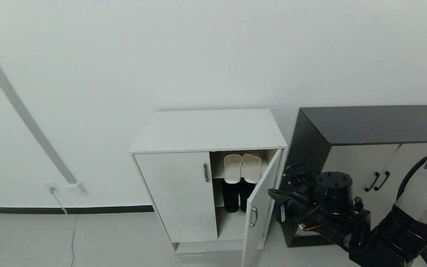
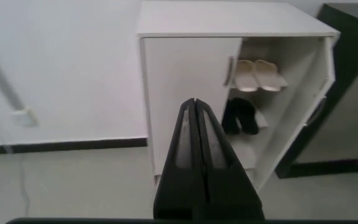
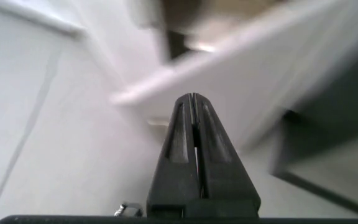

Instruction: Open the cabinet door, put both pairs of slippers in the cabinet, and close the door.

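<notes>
The white cabinet [image 1: 206,129] stands against the wall, its left door shut and its right door [image 1: 261,200] swung about halfway open. A white pair of slippers [image 1: 242,167] lies on the upper shelf, and a black pair [image 1: 237,196] stands on the shelf below. My right gripper [image 1: 272,193] is shut and empty, just right of the open door's outer face and above its handle [image 1: 252,217]. In the right wrist view that gripper [image 3: 194,102] points at the blurred door panel [image 3: 241,68]. My left gripper [image 2: 194,106], shut and empty, faces the cabinet [image 2: 229,25] from some distance, with the white slippers [image 2: 260,74] and black slippers [image 2: 241,117] in sight.
A dark-topped sideboard [image 1: 376,122] with light doors stands close on the right of the cabinet. A wall socket with a cable [image 1: 52,187] and a slanted conduit [image 1: 20,107] are at the left. Open floor lies in front and to the left.
</notes>
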You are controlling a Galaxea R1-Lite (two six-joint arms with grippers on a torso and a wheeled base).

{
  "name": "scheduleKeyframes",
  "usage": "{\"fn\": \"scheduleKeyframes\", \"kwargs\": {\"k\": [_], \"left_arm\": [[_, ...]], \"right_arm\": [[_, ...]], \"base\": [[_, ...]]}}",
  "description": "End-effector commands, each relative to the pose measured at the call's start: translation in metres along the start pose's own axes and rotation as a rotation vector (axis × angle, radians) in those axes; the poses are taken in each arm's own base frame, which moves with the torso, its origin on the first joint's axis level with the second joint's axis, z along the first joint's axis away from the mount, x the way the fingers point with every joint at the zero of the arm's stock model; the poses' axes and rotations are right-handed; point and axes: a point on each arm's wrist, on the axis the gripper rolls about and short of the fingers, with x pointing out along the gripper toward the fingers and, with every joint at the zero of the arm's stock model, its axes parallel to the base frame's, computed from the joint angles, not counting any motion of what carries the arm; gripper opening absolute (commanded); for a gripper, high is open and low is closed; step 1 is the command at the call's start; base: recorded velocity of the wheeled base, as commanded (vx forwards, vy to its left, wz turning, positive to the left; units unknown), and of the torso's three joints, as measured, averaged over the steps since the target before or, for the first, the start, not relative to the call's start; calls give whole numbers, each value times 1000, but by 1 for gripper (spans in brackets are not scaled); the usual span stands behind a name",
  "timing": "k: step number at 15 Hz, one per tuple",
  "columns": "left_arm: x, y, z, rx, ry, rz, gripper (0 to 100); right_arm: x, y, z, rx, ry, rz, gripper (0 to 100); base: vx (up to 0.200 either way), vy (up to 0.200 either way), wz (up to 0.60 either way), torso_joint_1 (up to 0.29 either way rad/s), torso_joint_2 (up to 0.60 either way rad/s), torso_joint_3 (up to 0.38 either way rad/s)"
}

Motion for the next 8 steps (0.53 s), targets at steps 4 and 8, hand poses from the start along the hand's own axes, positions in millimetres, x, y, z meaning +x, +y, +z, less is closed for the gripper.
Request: {"fn": "scheduleKeyframes", "kwargs": {"k": [4, 8], "left_arm": [[0, 0, 0, -1, -2, 0, 0], [0, 0, 0, 1, -1, 0, 0]], "right_arm": [[-6, -2, -7, -21, 19, 2, 0], [-23, -8, -21, -55, 89, -14, 0]], "base": [[0, 0, 0, 0, 0, 0], [0, 0, 0, 0, 0, 0]]}}
